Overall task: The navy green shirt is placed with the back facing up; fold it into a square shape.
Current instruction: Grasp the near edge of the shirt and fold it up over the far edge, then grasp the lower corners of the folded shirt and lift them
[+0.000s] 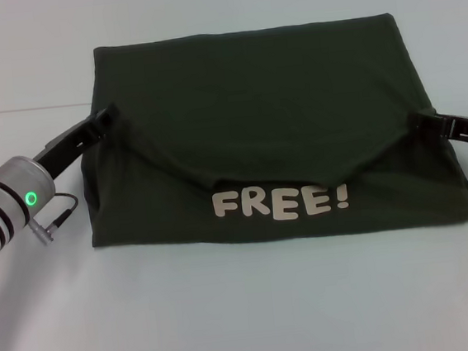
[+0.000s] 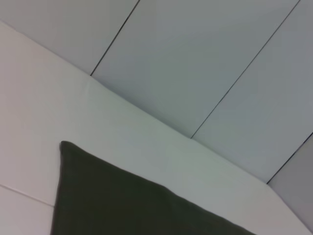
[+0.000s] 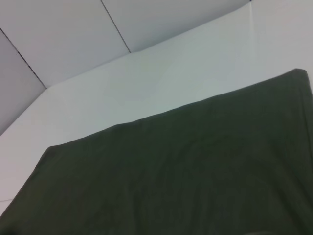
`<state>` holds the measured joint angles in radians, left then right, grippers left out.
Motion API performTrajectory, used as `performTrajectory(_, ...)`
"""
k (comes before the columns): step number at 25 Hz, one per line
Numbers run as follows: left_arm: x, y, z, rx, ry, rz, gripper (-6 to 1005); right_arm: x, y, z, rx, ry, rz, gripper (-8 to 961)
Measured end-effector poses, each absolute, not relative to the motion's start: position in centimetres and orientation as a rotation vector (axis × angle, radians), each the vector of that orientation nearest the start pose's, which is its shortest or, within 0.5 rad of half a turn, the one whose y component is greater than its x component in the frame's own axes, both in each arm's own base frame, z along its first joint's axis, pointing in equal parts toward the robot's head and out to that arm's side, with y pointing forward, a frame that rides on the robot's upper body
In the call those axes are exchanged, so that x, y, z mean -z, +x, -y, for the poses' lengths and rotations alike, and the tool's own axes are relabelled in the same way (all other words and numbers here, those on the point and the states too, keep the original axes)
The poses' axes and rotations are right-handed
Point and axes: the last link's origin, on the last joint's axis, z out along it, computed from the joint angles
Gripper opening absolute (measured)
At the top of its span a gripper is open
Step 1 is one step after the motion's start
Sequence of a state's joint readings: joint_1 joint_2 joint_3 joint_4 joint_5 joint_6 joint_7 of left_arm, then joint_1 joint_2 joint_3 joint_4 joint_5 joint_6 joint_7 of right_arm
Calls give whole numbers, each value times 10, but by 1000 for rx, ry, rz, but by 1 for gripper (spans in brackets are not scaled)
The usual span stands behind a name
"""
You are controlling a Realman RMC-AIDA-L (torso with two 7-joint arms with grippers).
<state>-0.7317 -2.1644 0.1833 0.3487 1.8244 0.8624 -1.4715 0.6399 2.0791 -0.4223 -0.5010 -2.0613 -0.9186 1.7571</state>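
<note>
**Shirt mid-fold, both grippers at the side edges**

The navy green shirt (image 1: 250,83) lies spread on the white table (image 1: 247,315), already a wide rectangle. Its upper layer hangs forward in a shallow V, stretched between the two grippers and sagging lowest in the middle. Just below that dip, cream letters reading "FREE!" (image 1: 282,202) show on the layer underneath.

The left gripper (image 1: 104,117) sits right at the shirt's left edge, fingers starting to open at the corner of the folded-over layer, which looks pulled taut from that spot. The right gripper (image 1: 429,122) is at the opposite edge, and its fingers look to be opening at the other corner, though the tips are partly buried in cloth so it's kinda hard to be sure.

Neither wrist view shows its own fingers. The left one catches a pointed shirt corner against the table and the paneled wall (image 2: 195,58); the right one looks across a broad flat stretch of the fabric.
</note>
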Motion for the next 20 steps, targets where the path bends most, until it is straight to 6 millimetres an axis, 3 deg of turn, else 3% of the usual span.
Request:
performTrajectory(4,22,-287,-413,909,-1749,1298,268,-18,325,-398,-617,-1923,-1308,482)
performTrajectory(8,20,-292,-406,941,-1735,1312,454,-22,334,-390,-639,-1895,-1344,573)
performTrajectory(16,-6,-304,-375,1089,-1870,1371,583,-48,346,-355,-833,-1922,-1388,767)
performTrajectory(20,-18,-313,-362,1026,-1979,1550,619,-59,352,-336,-875,-1958,-1394,909)
